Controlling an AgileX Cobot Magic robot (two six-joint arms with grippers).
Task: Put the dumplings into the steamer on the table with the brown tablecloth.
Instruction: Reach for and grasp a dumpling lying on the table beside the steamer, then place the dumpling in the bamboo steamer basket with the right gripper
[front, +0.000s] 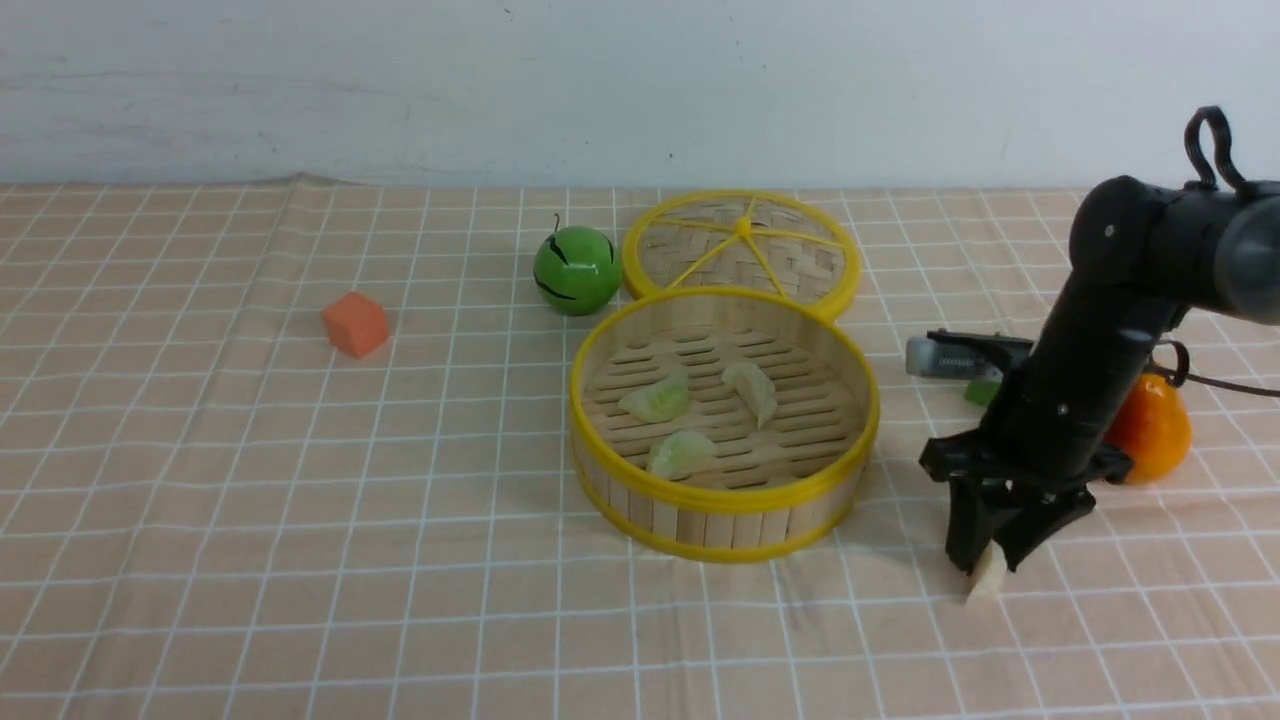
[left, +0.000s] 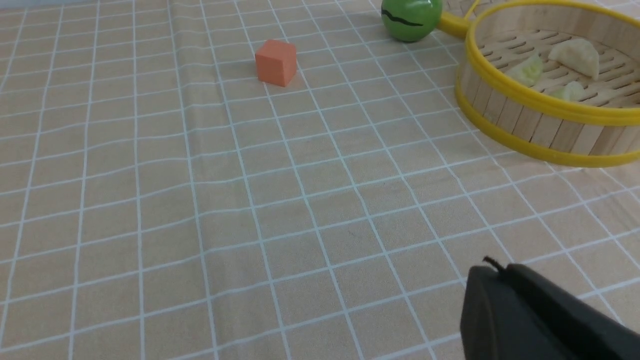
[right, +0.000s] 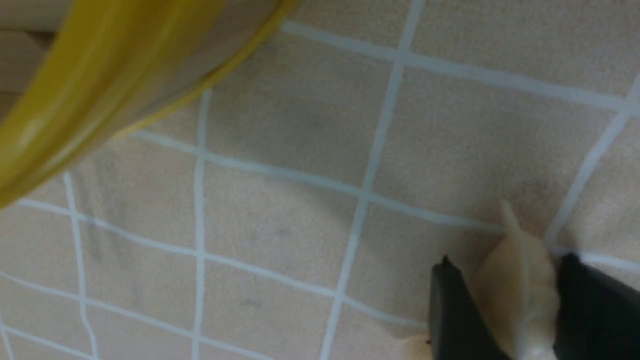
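Bright, even light with soft shadows; the right wrist view is blurred.

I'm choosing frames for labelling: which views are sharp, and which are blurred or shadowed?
Front view: sharp, evenly lit, only a soft shadow on the brown tablecloth beside the steamer. Left wrist view: crisp, no glare. Right wrist view: the steamer's rim is a close yellow blur; the cream dumpling in the right gripper is slightly soft.

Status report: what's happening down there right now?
Right tool shut on white dumpling beside steamer. Three dumplings already inside. Left tool barely visible, state unclear. Nothing blocking.
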